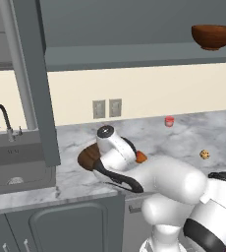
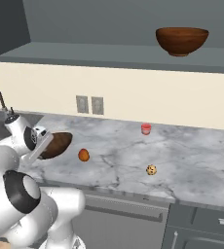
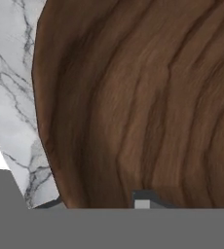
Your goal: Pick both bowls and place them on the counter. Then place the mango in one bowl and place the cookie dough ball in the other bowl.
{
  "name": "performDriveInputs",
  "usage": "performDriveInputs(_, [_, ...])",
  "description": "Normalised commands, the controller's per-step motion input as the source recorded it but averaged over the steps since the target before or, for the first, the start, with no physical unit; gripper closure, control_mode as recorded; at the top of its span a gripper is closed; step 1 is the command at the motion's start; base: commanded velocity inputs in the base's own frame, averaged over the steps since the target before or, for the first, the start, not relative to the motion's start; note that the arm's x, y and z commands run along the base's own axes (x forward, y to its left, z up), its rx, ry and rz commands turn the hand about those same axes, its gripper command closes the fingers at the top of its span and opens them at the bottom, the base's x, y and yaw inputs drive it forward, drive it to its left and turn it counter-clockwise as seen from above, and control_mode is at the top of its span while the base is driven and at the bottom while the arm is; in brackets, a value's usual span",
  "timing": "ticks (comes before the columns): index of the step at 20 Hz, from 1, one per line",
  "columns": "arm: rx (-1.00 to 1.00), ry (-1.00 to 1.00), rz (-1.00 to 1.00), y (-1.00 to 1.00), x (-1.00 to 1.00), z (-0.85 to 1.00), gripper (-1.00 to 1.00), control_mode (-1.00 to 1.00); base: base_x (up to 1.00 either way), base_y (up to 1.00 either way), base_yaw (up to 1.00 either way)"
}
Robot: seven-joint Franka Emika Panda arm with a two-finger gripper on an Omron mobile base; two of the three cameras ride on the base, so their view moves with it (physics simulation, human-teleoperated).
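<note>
Gripping dark bowl (image 2: pixel 55 144) by rim, jaws pinched tight on it, bowl low over worktop (image 2: pixel 182 160) beside mango (image 2: pixel 84 155), ready for setting down; reddish bowl (image 2: pixel 181 40) on shelf above.

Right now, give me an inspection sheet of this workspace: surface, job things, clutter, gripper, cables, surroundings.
Surface: marble counter, over dark grey cabinets.
Job things: dark bowl at the counter's left end, held at the gripper; red-brown bowl up on the shelf, not yet brought down; mango on the counter just right of the dark bowl; dough ball on the counter further right, apart from both.
Clutter: small red cylinder near the wall.
Gripper: gripper shut on the dark bowl's rim; wood grain close in the hand view.
Cables: nothing seen.
Surroundings: sink and faucet to the left, two wall outlets, cream backsplash.
</note>
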Motion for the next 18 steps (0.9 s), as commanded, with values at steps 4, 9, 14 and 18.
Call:
performDriveInputs(4, [0.0,0.05,0.03,0.01,0.08,-0.36,1.0,-1.0,0.0,0.0,0.0])
performDriveInputs(9, [0.0,0.05,0.02,0.0,0.01,-0.28,1.0,-1.0,0.0,0.0,0.0])
performDriveInputs(14, [0.0,0.04,0.01,0.03,-0.01,-0.12,-1.0,-1.0,0.0,0.0,0.0])
performDriveInputs(18, [0.0,0.0,0.0,0.03,-0.14,0.05,-1.0,-1.0,0.0,0.0,0.0])
